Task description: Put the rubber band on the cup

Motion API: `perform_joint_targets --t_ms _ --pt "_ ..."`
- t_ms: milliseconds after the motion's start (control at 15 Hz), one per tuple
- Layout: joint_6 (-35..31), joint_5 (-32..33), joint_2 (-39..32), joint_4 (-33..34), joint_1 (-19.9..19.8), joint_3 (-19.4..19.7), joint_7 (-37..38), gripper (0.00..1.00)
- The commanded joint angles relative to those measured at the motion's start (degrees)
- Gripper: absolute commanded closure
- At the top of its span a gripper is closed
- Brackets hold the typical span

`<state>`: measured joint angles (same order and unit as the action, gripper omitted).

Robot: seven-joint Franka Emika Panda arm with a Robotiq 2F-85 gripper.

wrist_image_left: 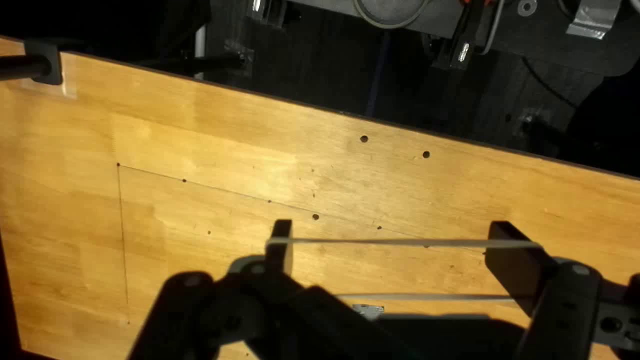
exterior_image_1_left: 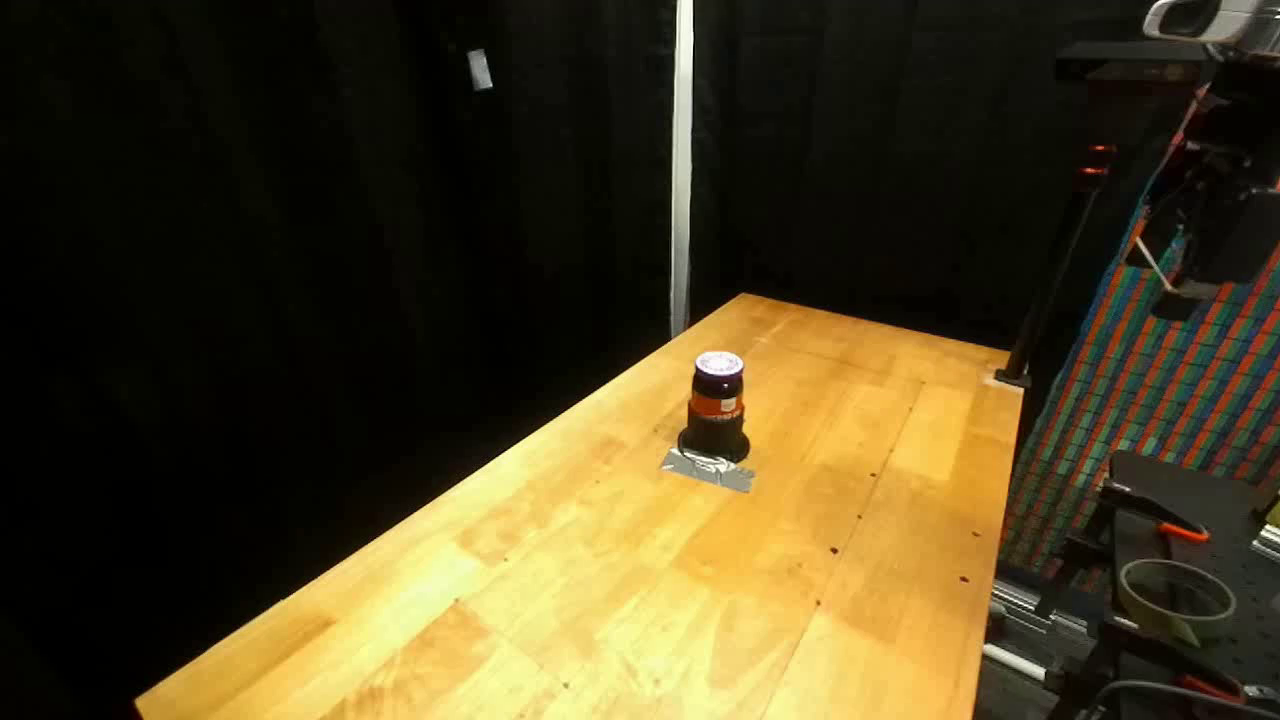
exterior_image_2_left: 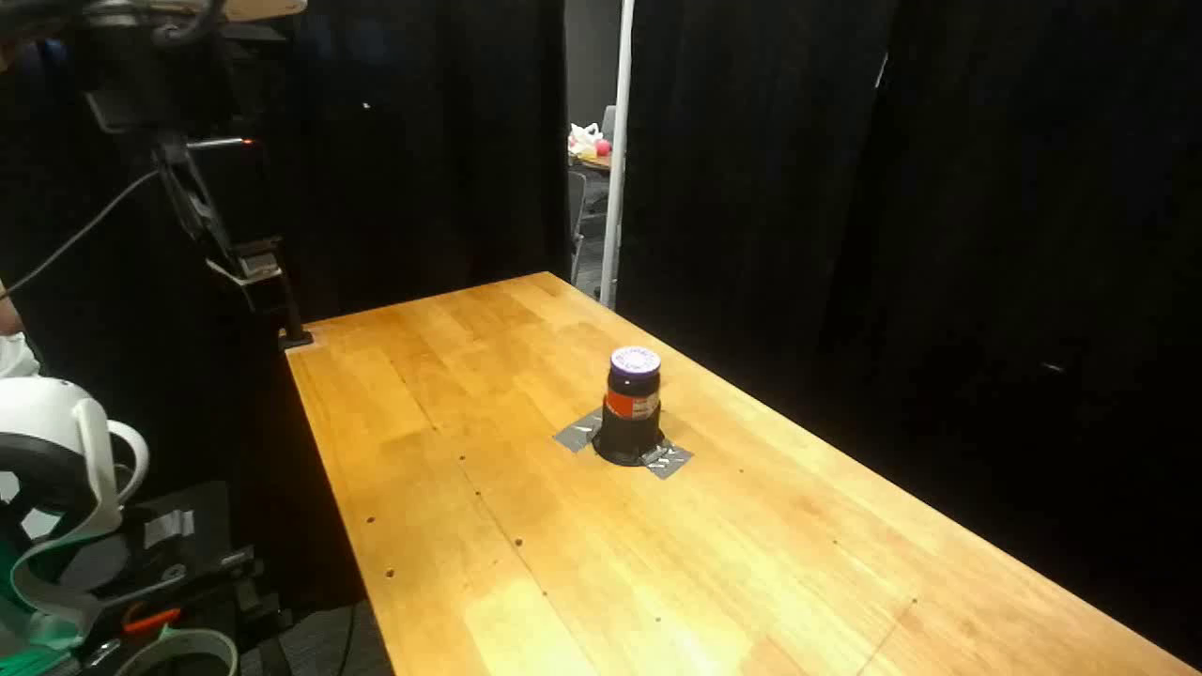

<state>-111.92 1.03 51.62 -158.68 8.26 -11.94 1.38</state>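
Observation:
The cup (exterior_image_1_left: pixel 717 408) is a small dark cylinder with a reddish-orange stripe and a white-purple top. It stands upright in a black base on the wooden table, and it also shows in an exterior view (exterior_image_2_left: pixel 631 406). In the wrist view the cup is hidden or out of view. My gripper (wrist_image_left: pixel 392 231) is open. A pale rubber band (wrist_image_left: pixel 462 243) is stretched around both fingers, with two strands across the gap. In both exterior views the gripper (exterior_image_1_left: pixel 1157 275) (exterior_image_2_left: pixel 248 274) hangs high off the table's side edge, well away from the cup.
Grey tape (exterior_image_1_left: pixel 708 470) (exterior_image_2_left: pixel 669 460) lies at the black base. A black post (exterior_image_1_left: pixel 1045 290) stands at a table corner. Beside the table, a dark cart carries a tape roll (exterior_image_1_left: pixel 1177 598). Black curtains stand behind the wooden table (exterior_image_1_left: pixel 620 600). A white headset (exterior_image_2_left: pixel 56 422) is at the side.

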Motion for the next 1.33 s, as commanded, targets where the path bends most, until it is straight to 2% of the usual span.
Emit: perform_joint_targets --t_ms 0,667,933,1267 --pt "0.1 0.6 -0.1 0.1 0.8 0.7 0.5 0.00" --pt "0.1 0.6 -0.1 0.1 0.8 0.7 0.5 0.00" --pt "-1.4 0.9 -13.5 8.5 0.0 1.2 -2.2 0.00" --pt "-3.8 -1.5 -28.2 19.7 -1.7 1.5 -9.5 0.00"
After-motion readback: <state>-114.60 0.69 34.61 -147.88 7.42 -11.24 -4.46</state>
